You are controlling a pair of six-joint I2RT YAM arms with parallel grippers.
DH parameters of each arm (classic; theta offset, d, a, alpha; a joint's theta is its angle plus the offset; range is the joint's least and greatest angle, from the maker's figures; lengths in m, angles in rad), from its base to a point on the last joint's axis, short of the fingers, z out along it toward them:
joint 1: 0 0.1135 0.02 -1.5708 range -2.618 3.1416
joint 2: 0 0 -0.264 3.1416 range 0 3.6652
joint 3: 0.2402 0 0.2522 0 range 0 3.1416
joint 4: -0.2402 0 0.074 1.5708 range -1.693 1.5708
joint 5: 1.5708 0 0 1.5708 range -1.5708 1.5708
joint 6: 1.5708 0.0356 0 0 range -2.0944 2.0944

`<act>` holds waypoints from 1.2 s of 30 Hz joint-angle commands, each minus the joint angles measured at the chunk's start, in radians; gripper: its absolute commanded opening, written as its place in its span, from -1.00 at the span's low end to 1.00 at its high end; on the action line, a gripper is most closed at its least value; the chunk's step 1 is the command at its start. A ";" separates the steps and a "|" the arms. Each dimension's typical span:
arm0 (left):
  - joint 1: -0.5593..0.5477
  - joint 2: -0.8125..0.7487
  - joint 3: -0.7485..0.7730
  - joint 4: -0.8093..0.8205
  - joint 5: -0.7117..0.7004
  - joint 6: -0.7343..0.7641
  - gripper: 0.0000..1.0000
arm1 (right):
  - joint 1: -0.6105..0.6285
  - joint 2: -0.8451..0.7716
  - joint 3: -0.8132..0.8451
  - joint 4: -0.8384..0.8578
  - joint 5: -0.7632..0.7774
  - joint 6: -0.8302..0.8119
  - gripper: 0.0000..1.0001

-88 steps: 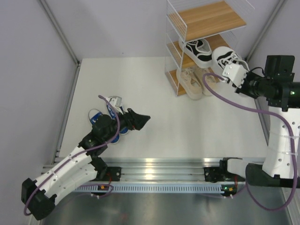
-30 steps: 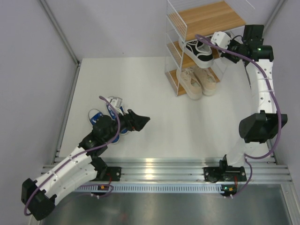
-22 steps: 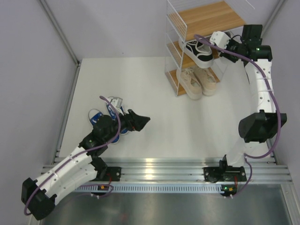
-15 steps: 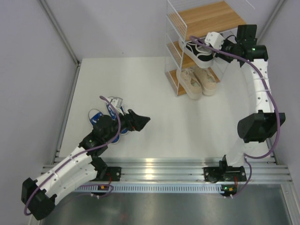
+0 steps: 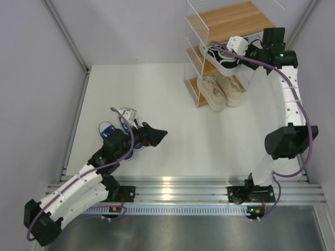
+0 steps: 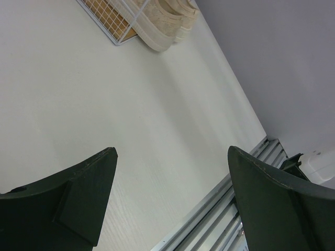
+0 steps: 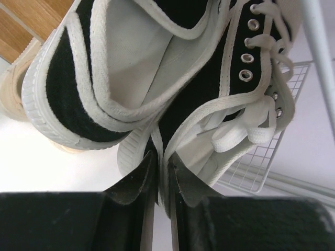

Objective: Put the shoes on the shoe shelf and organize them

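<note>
Two arms rise from the rail [image 5: 178,184] at the near edge of the white surface [image 5: 209,130].

1. Left pincer [image 5: 157,133]: released, fingers spread wide in the wrist view [image 6: 171,152] with only bare surface between them. It hangs low over the left-centre of the surface.
2. Blue shoes [image 5: 125,116]: one pair, lying on the surface just behind the left arm's wrist. The arm covers part of them, and a small blocky white piece sticks out on the far side.
3. Shelf [image 5: 194,36]: white wire rack with three wooden tiers, standing at the far right of the surface, well apart from the blue shoes.
 - Bottom tier [image 5: 194,86]: beige shoes [image 5: 222,90], one pair side by side, their near ends jutting past the tier's edge.
 - Middle tier [image 5: 208,67]: black shoe [image 5: 220,56], white sole and laces.
 - Second black shoe [image 7: 225,89]: touching the first [image 7: 68,89] along its side, with a wire panel and a white post of the shelf close by its laces. From above the wrist camera hides it, so I cannot tell whether it rests on the tier.
4. Right pincer [image 7: 161,157]: just starting to open around the second black shoe's collar edge, reaching in from the shelf's right side [image 5: 250,52].
</note>
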 commanded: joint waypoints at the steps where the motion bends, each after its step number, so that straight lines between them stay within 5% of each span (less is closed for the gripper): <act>1: 0.005 -0.008 -0.008 0.043 0.004 -0.003 0.84 | 0.011 -0.035 0.012 0.114 -0.011 -0.013 -0.72; 8: 0.005 -0.008 -0.007 0.047 0.006 -0.006 0.84 | 0.012 -0.048 -0.003 0.115 -0.003 -0.017 -0.57; 18: 0.005 -0.016 -0.004 0.043 0.009 -0.012 0.84 | 0.009 -0.092 -0.042 0.138 0.011 -0.019 0.20; 24: 0.005 -0.022 0.006 0.029 0.004 -0.009 0.84 | 0.006 -0.147 -0.080 0.143 0.020 -0.020 0.37; 36: 0.005 -0.011 0.110 -0.202 -0.206 0.049 0.96 | 0.002 -0.480 -0.366 0.135 -0.057 0.168 0.76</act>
